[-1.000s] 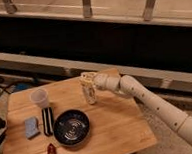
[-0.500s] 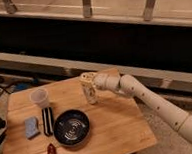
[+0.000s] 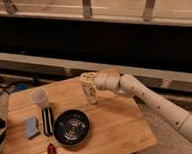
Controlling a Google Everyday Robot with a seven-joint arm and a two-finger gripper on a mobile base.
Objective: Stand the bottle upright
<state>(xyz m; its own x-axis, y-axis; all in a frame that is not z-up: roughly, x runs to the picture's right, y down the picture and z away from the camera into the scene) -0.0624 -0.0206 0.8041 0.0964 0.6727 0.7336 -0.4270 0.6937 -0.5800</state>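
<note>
The cream-white bottle [image 3: 91,94] stands upright on the wooden table [image 3: 113,125], near its far right part. My gripper [image 3: 87,79] is right above the bottle, at its top, reaching in from the right on a white arm [image 3: 151,99]. The fingers hide the bottle's cap.
A translucent white cup [image 3: 40,98] stands at the left. A black round dish [image 3: 71,127] lies in front of the bottle. A black striped object [image 3: 47,120] and a blue-grey block [image 3: 31,126] lie left of it. A dark red object [image 3: 52,152] is near the front edge.
</note>
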